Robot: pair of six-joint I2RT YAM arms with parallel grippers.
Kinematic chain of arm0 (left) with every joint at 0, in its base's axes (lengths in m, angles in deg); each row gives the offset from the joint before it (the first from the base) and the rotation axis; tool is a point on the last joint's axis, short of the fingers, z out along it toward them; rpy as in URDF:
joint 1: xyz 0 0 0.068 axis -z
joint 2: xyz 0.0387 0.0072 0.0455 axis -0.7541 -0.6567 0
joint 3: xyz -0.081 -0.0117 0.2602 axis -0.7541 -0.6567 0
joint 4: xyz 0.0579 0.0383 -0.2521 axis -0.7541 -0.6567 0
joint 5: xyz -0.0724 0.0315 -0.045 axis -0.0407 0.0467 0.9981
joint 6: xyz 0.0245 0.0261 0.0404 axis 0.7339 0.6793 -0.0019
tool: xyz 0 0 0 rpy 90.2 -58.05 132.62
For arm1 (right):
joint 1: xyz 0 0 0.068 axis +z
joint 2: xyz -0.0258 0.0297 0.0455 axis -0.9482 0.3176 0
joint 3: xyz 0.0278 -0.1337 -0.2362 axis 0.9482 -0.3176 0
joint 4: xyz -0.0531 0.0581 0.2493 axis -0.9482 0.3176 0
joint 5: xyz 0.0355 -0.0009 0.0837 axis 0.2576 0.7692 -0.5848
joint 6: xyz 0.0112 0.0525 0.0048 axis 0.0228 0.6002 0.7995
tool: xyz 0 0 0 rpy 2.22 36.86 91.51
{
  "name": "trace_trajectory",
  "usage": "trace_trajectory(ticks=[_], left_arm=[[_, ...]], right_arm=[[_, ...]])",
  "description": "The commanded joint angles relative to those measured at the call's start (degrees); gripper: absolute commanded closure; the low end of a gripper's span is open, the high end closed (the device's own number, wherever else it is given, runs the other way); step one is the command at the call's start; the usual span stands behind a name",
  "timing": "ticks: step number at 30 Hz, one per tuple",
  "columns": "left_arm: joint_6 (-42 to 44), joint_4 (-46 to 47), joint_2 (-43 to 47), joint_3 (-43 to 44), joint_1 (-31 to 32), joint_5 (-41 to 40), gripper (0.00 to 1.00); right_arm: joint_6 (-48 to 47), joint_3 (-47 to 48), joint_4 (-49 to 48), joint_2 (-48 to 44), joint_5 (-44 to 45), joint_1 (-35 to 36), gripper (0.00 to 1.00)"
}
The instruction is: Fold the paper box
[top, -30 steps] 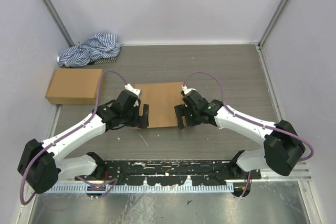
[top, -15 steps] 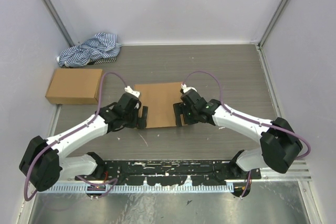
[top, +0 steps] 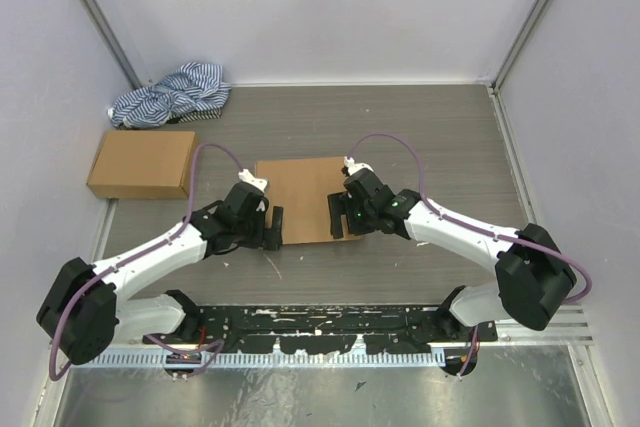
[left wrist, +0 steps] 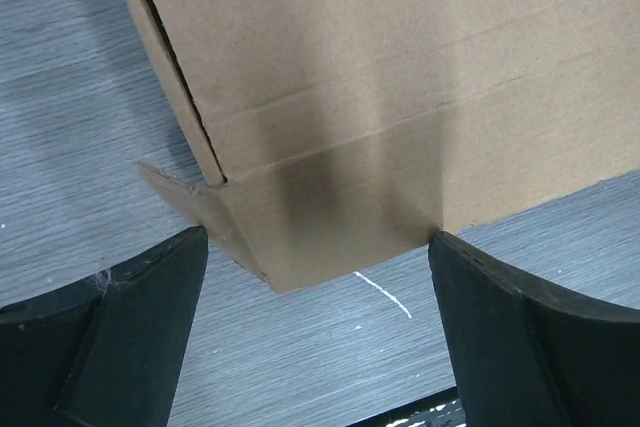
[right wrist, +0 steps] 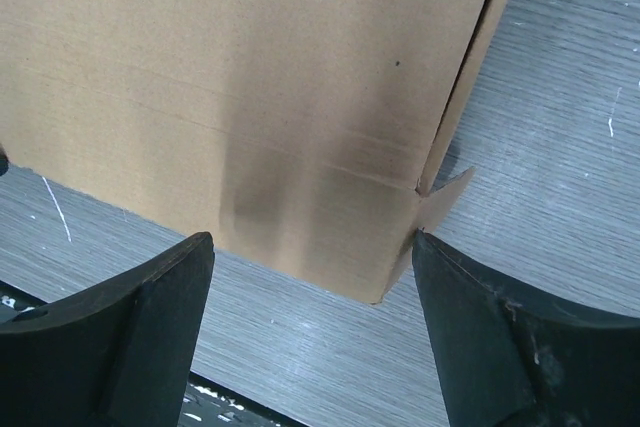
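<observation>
**Both arms poised at the near corners of the closed box**

From the top camera, the paper box [top: 298, 197] lay flat on the grey wood-grain table [top: 420, 127], midway between the two arms. The left gripper [top: 271, 226] sat at its near-left corner and the right gripper [top: 339, 218] at its near-right corner, probably so that both could press or tuck the front edge together. A second, ready-made cardboard box [top: 140, 163] lay well apart on the left, with a crumpled blue-and-white striped cloth [top: 171, 94] beyond it.

In the left wrist view, the black fingers [left wrist: 120, 337] were spread wide and gripped nothing. The box's front wall showed between them: matte brown board with a pressed crease line, a dark slit where the side wall met it, and a small triangular tab poking out at the corner onto the table.

The right wrist view mirrored this. Its fingers [right wrist: 500, 337] were also wide apart and empty, framing the opposite front corner. The same plain board showed a faint score line, a narrow seam along the side and a pointed tab sticking out. The fold looked nearly complete.
</observation>
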Motion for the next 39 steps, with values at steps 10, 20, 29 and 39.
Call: trace_trajectory(ticks=[10,20,29,39], left_arm=[[-1.7,4.7,2.1,-1.4,0.1,5.2,0.07],[-3.4,2.2,6.4,-0.3,0.1,6.8,0.12],[-4.3,-3.4,6.6,2.7,0.1,6.1,0.17],[-6.9,-5.3,6.9,3.2,0.1,6.3,0.19]], right_arm=[[0.8,-0.2,-4.3,-0.6,-4.5,0.3,0.19],[0.7,0.3,-0.9,-2.0,-4.8,0.4,0.24],[0.9,3.5,4.6,-2.4,-4.5,0.4,0.28],[1.5,4.7,6.5,-3.1,-4.6,0.3,0.31]])
